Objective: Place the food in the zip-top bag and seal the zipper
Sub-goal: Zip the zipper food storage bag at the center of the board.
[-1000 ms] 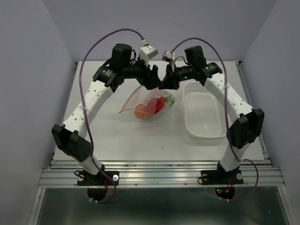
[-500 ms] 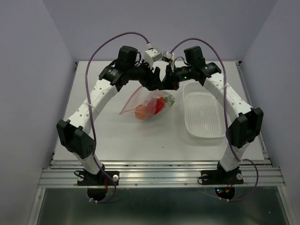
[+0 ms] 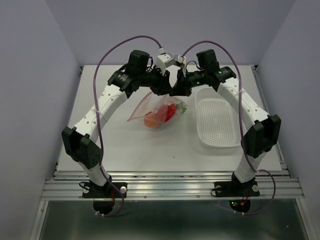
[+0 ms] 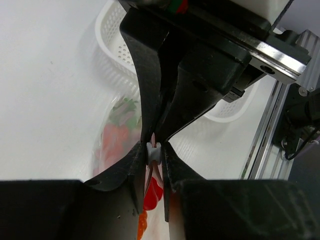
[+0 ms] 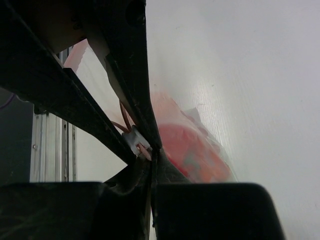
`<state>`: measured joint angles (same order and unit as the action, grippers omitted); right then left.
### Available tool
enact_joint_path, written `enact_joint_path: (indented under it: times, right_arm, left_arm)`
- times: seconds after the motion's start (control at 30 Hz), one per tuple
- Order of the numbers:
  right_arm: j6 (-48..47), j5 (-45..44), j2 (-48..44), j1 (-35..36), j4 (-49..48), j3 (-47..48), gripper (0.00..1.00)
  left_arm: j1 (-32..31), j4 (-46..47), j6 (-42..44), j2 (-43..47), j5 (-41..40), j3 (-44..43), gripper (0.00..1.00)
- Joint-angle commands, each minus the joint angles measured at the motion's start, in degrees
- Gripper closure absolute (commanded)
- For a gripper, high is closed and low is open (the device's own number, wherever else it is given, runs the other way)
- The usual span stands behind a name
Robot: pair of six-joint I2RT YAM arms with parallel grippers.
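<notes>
Over the far middle of the bench (image 3: 125, 150), gripping the zip-top bag (image 3: 150, 107) by its upper edge from both sides, with its loaded lower end apparently down on the surface. Already packed: the food (image 3: 161, 115), showing as an orange round fruit and red pieces with a scrap of green through the clear plastic. Nothing edible spotted loose on the bench or in the white perforated basket (image 3: 217, 140) just to the right, so judged done with loading.

Now on the sealing step. From the left wrist: left fingers (image 4: 127, 170) clenched on the small white slider tab (image 4: 153, 152) of the zipper (image 5: 126, 120). From the right wrist: right fingers (image 5: 132, 172) pressed together just beside that same tab, apparently pinning the pink-red strip as an anchor. Both very close, nearly touching.

Impossible to tell how much of the strip is closed, being hidden behind the fingers. Left to do, by this reading: finish or confirm the slider's run along the strip, then let go.
</notes>
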<state>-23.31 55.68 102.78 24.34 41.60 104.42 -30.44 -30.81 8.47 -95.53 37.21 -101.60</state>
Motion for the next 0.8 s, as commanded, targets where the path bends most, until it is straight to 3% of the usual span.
enact_joint_path:
  times: [0.0,0.17,0.77]
  right_arm:
    - [-1.3,1.0,-0.3,0.3,0.6,1.3,0.99]
    - [-0.9,-2.1,-0.7,0.3,0.1,0.7,0.99]
    - [3.5,-16.9,-7.5,-0.3,-10.9,-5.3,0.99]
  left_arm:
    - [-0.3,1.1,-0.4,0.7,0.3,-1.6,0.79]
    - [-0.3,0.8,-1.4,1.7,-2.1,-0.8,1.00]
    - [-0.1,1.5,-1.8,9.3,-13.2,11.6,1.00]
